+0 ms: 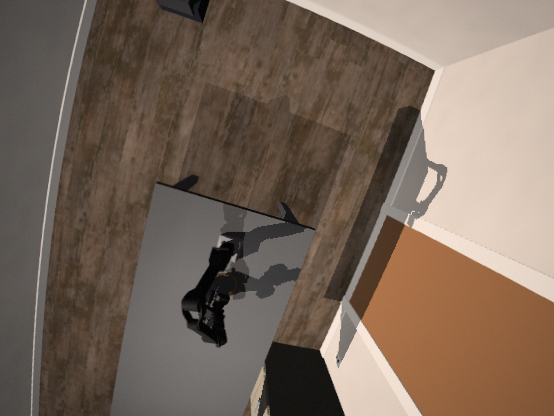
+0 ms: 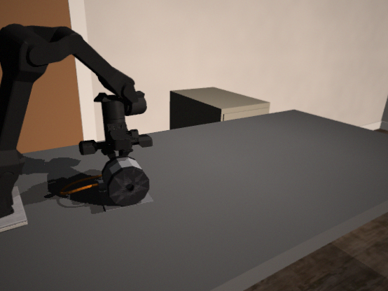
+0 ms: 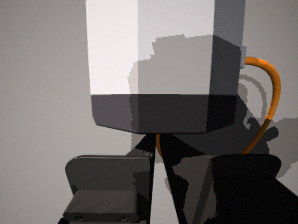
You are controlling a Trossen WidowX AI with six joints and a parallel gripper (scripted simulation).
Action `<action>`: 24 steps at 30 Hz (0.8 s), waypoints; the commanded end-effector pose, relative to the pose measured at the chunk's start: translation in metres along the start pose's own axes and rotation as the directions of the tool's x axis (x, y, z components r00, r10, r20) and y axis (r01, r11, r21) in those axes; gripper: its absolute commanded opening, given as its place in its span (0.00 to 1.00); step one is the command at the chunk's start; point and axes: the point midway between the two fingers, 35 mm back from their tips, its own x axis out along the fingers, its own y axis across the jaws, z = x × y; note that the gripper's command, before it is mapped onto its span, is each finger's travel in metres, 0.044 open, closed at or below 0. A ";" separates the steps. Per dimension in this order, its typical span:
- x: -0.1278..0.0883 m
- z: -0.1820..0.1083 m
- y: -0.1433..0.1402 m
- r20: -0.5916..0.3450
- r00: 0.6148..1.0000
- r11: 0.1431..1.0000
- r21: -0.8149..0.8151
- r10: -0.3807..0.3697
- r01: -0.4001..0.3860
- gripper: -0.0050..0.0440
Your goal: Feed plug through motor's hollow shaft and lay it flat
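The motor (image 2: 126,182) (image 3: 150,50) (image 1: 242,284) is a grey faceted drum lying on its side on a thin plate on the grey table (image 2: 245,175). The hole of its shaft faces the front in the exterior view. An orange cable (image 2: 78,187) (image 3: 272,95) (image 1: 233,280) loops on the table to the left of the motor and curves back to my fingers. My gripper (image 2: 117,154) (image 3: 156,133) points straight down just behind the motor's top and is shut on the cable. I cannot make out the plug; the motor and the fingers hide it.
The arm's base stands on a white plate (image 2: 14,218) at the table's left. A beige and black cabinet (image 2: 217,101) (image 1: 300,380) stands behind the table. The table's front edge (image 2: 298,250) drops to a wooden floor.
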 end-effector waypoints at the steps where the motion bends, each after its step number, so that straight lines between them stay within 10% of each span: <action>1: 0.000 0.003 0.000 0.002 1.000 1.000 -0.005 0.000 0.000 0.10; 24: -0.011 -0.003 0.001 0.003 1.000 1.000 -0.007 -0.003 0.003 0.31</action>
